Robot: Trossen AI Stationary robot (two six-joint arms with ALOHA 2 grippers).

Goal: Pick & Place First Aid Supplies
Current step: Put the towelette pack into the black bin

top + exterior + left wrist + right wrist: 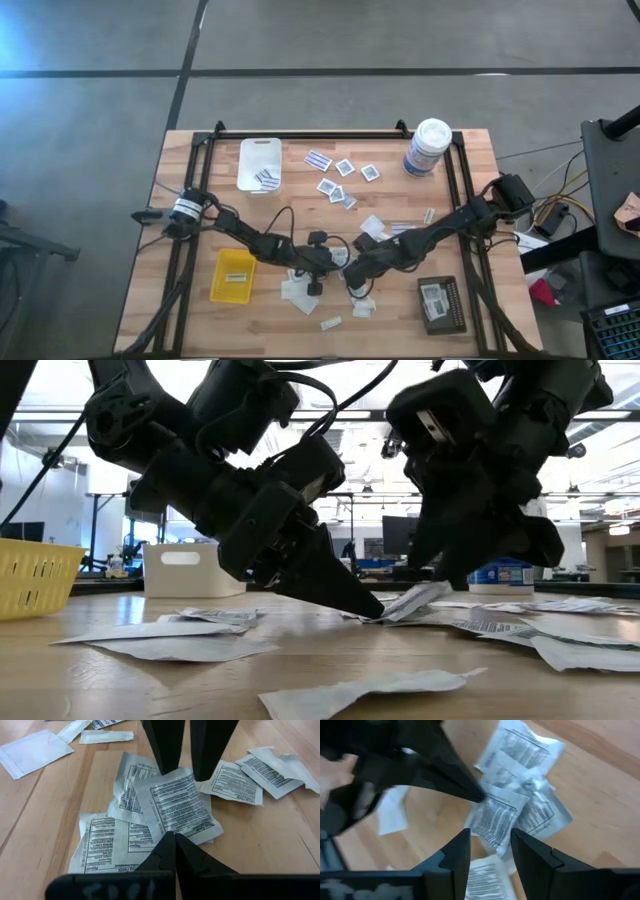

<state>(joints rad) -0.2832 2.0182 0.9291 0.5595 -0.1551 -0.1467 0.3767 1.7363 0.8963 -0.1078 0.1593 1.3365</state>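
Wooden table (140, 300): both arms reach low to centre. Left gripper (175, 837) clenched, tips pinning printed packet (177, 805); right gripper (490, 842) spread, released, straddling same packet.

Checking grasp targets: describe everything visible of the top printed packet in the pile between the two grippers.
The top printed packet is a flat, roughly square sachet, pale grey-white with blocks of small black text, looking like crinkled foil or paper. It lies tilted on a pile of similar packets on the wooden table. The shut left gripper presses its tip on one edge; the right gripper, fingers apart, stands over the opposite edge.
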